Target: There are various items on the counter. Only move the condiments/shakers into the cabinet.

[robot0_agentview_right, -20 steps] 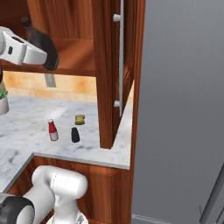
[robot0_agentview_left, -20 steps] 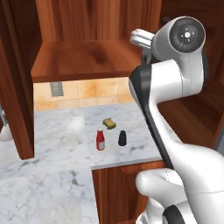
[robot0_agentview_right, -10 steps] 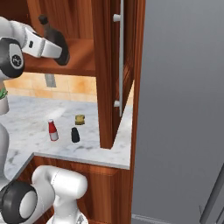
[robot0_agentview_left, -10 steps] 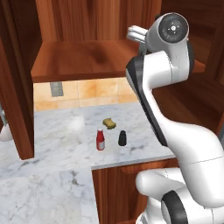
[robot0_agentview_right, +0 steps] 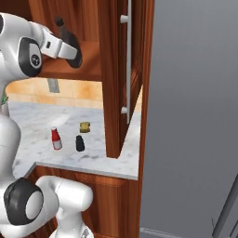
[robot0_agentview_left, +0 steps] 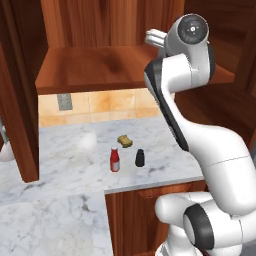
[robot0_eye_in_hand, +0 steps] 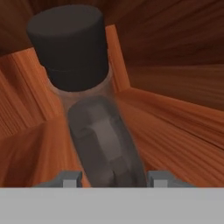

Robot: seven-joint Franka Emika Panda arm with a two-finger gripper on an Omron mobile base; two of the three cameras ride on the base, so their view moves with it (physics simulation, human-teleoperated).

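- The small red bottle [robot0_agentview_left: 115,160] with its white cap stands upright on the counter [robot0_agentview_left: 60,170], nearest the straight front edge of the three small things there; in the right base view it shows at [robot0_agentview_right: 56,138]
- The small black shaker [robot0_agentview_left: 140,158] stands upright just beside the red bottle, apart from it, on the side toward the cabinet's side panel [robot0_agentview_right: 111,79]; it shows too at [robot0_agentview_right: 80,143]
- The yellow-brown spongy lump [robot0_agentview_left: 125,141] lies a little further back on the counter, behind the gap between those two and touching neither; the right base view has it at [robot0_agentview_right: 84,126]
- Behind the marble rises the orange-beige tiled wall [robot0_agentview_left: 105,106], with a small grey outlet plate [robot0_agentview_left: 63,102] set in it
- Above the counter, the cabinet's broad shelf board [robot0_agentview_left: 100,67] runs across, with the vertical plank back [robot0_agentview_left: 100,22] behind it
- The gripper [robot0_eye_in_hand: 109,179] is up inside the cabinet, above the shelf board, clenched on the dark brown bottle [robot0_eye_in_hand: 98,135]; the bottle's body runs up between the two finger tips, and its black cap [robot0_eye_in_hand: 70,43] points upward
- In the right base view the bottle's dark top [robot0_agentview_right: 59,22] juts above the hand, over the shelf
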